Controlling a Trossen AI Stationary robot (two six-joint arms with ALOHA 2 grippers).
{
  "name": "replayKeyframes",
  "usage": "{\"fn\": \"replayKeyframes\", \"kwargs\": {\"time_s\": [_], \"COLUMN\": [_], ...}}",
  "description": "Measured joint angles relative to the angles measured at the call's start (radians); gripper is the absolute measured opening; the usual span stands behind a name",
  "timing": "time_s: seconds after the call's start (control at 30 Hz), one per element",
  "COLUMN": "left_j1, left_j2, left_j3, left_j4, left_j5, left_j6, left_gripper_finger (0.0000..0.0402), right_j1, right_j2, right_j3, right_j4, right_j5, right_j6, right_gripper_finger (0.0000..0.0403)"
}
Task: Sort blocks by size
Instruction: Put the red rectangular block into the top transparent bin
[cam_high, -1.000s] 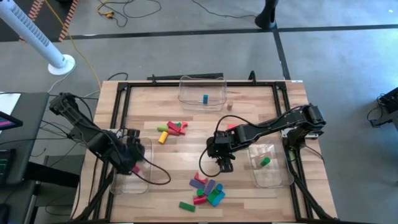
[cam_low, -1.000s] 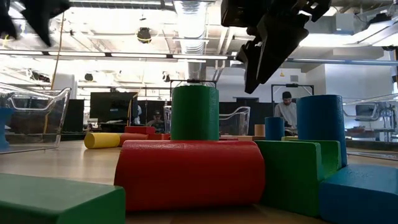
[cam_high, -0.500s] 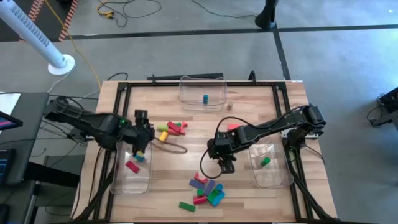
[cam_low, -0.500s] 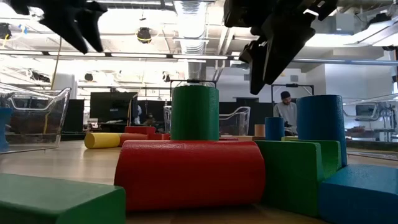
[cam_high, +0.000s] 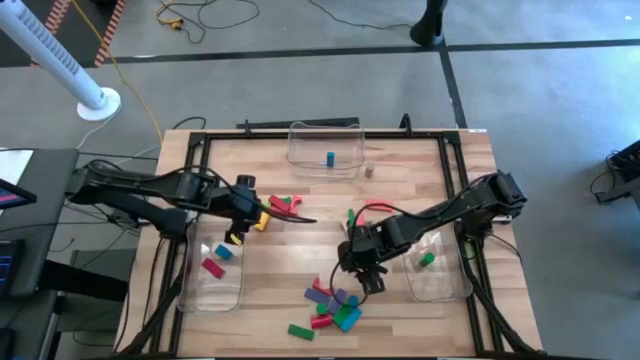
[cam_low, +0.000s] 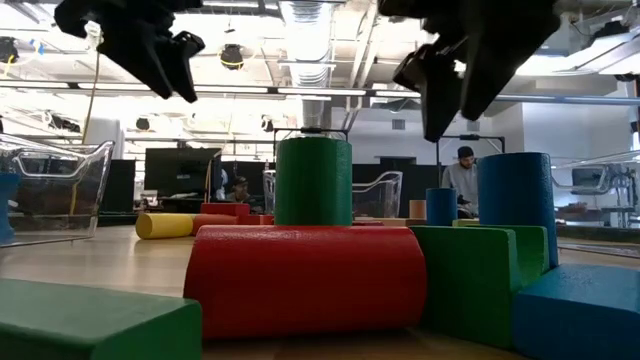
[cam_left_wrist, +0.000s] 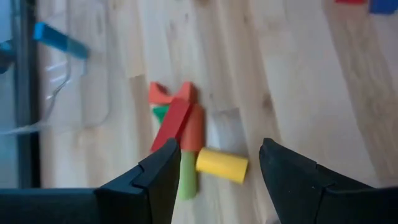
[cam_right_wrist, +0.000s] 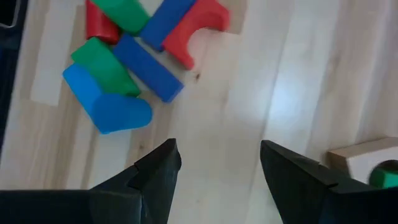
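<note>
Two open grippers (cam_high: 240, 212) (cam_high: 365, 268), three clear bins (cam_high: 325, 148).

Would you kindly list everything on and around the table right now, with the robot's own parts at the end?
upper pile: several blocks, red, green, yellow; table middle, beside the left gripper.
lower pile: several blocks, blue, red, green, purple; near front edge.
lone green block: one; front of lower pile.
left bin: one, clear; holds red and blue blocks.
far bin: one, clear; holds a blue block.
right bin: one, clear; holds a green block.
left gripper: open, empty.
right gripper: open, empty, above lower pile.
</note>
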Motion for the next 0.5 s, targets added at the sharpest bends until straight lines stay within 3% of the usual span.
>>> {"fn": "replayKeyframes", "kwargs": {"time_s": [0.17, 0.5], "left_j1": [0.009, 0.069], "left_j2": [0.009, 0.144], "left_j3": [-0.036, -0.076], "left_j4": [0.064, 0.151], "left_j5": [0.071, 0.072], "left_j6": [0.021, 0.189], "left_gripper_finger": [0.0209, 0.0209], "right_j1": [0.03, 0.038], "right_j2": [0.0, 0.0], "right_j3": [0.0, 0.0], "right_j4": [0.003, 0.029], "right_j5": [0.001, 0.02], "right_j6": [0.02, 0.021], "right_gripper_finger": [0.0255, 0.0255]}}
